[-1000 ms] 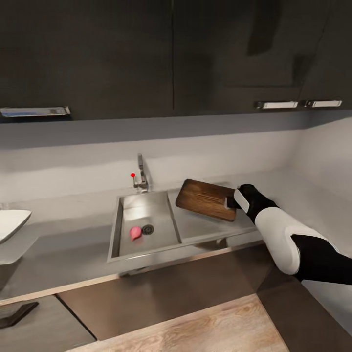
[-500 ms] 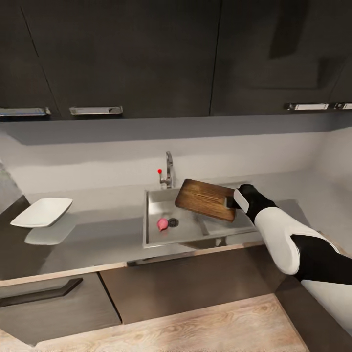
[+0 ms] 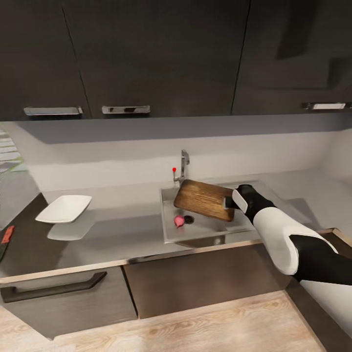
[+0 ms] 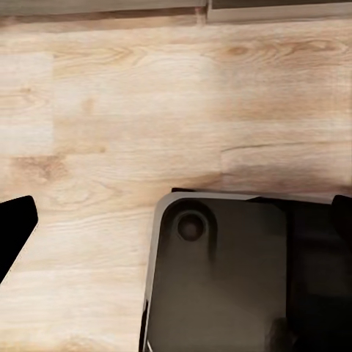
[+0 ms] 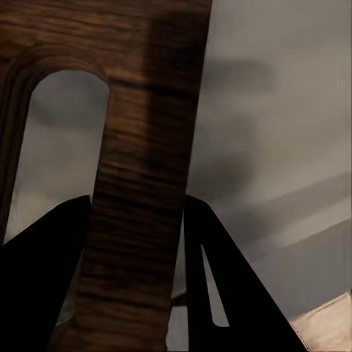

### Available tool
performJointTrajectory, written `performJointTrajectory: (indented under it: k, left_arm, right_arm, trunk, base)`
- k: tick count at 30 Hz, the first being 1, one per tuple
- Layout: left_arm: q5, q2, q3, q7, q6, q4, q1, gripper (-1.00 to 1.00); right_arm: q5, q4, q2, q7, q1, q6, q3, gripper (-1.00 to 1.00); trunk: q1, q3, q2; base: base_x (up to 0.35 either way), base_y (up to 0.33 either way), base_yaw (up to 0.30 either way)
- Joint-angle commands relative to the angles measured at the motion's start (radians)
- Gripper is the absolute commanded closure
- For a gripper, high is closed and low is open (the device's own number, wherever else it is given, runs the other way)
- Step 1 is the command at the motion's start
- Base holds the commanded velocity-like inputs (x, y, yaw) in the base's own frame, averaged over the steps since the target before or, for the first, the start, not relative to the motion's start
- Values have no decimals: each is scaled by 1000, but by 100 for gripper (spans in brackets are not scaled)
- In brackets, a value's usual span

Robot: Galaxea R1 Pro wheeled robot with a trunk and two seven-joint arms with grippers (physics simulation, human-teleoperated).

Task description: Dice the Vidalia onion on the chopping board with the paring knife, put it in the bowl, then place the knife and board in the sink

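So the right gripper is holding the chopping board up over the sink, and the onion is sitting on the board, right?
Not quite. The right gripper does hold the chopping board tilted over the sink, but the onion is not on the board. The head view shows it down in the basin, beside the drain.

We see the brown wooden chopping board (image 5: 139,183), its arched handle slot showing, clamped between our right gripper's (image 5: 136,293) dark fingers (image 5: 220,286), above the grey glossy countertop (image 5: 286,110).
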Motion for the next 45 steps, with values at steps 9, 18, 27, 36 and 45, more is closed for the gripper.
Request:
performJointTrajectory:
  k: [9,18,27,36,45]
  left_arm:
    - [3,-1,2,-4,-1,-1,0,-100]
    - [3,-1,2,-4,-1,0,0,-100]
    - [3,-1,2,-4,-1,0,0,-100]
    - [3,0,2,-4,-1,0,0,-100]
    - [3,-1,2,-4,-1,0,0,-100]
  right_arm:
    - [-1,-2,12,-7,4,2,-10,100]
    - [0,-1,27,-7,8,2,-9,100]
    - [1,-1,43,-8,9,2,-9,100]
    - [3,-1,48,-8,16,2,-9,100]
    - [8,-1,48,-7,16,-1,-7,100]
  trunk:
    - [1,-2,-2]
    - [1,-2,-2]
    - [1,-2,-2]
    - [1,-2,-2]
    - [1,-2,-2]
  base:
    - [-1,293,0]
    - [0,298,0]
    - [0,298,0]
    - [0,298,0]
    - [0,129,0]
